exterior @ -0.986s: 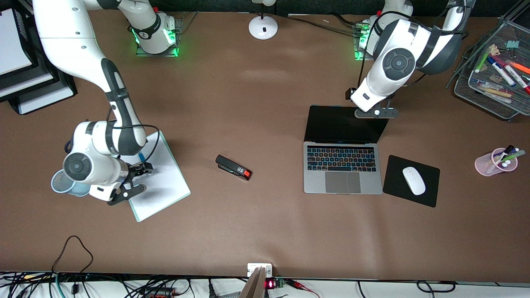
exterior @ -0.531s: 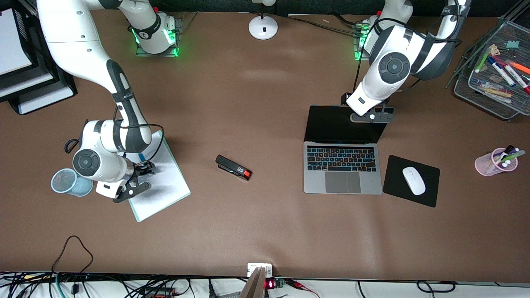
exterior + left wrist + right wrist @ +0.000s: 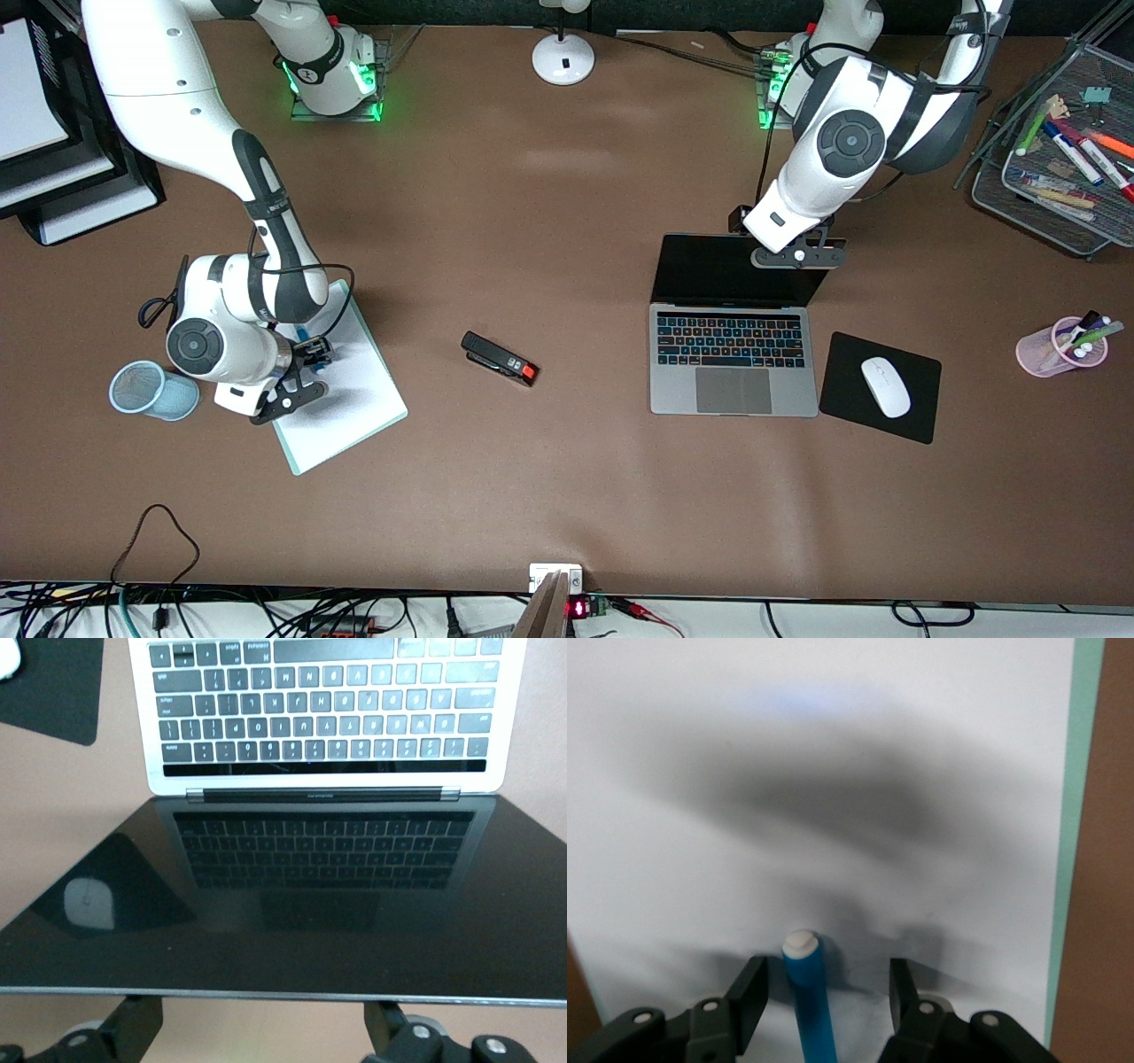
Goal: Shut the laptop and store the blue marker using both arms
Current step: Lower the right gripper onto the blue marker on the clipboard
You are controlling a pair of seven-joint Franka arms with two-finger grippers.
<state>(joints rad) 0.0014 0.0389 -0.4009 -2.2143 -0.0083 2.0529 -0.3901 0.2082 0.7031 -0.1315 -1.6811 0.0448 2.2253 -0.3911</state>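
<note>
The laptop [image 3: 733, 390] stands open toward the left arm's end of the table, its black screen [image 3: 292, 895] tilted up. My left gripper [image 3: 796, 253] is at the screen's top edge, and its two fingers [image 3: 133, 1028] stand wide apart, open, just past that edge. The blue marker [image 3: 811, 1001], white cap up, lies on a white pad [image 3: 354, 399] toward the right arm's end. My right gripper [image 3: 824, 990] is down over the pad [image 3: 833, 771] with a finger on each side of the marker. A gap shows at both sides, so it is open.
A blue mesh cup [image 3: 142, 390] stands beside the pad. A black stapler [image 3: 499, 359] lies mid-table. A white mouse [image 3: 886, 386] rests on a black mouse pad [image 3: 842, 412] beside the laptop. A pink cup [image 3: 1059, 347] and a wire tray [image 3: 1054, 177] hold markers.
The right gripper's fingers have narrowed around the blue marker and its wrist has shifted toward the pad. The left gripper has dropped slightly onto the screen's top edge, which now sits a little lower.
</note>
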